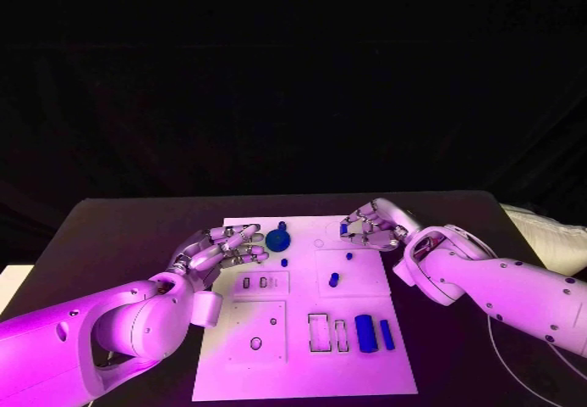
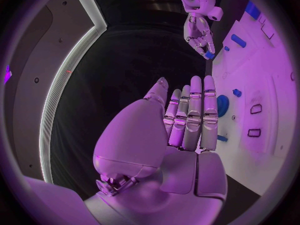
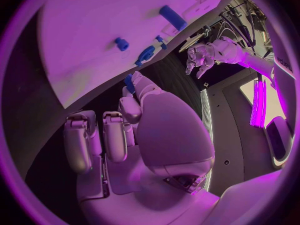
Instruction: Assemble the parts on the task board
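On the white task board (image 1: 306,339), two blue bars (image 1: 365,332) lie nearest the robot, small blue pieces (image 1: 334,278) farther up. The left hand (image 1: 223,246) hovers over the board's left edge, fingers straight and together, holding nothing, beside a round blue disc (image 1: 277,241). At the far right corner, the right hand (image 1: 373,225) pinches a small blue part (image 3: 129,83).

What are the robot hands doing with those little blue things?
The robot is putting blue parts into a white task board. Its right hand, at the board's far right corner, seems to pinch a small blue part. Its left hand hovers open by a round blue disc. Two blue bars lie near the front.
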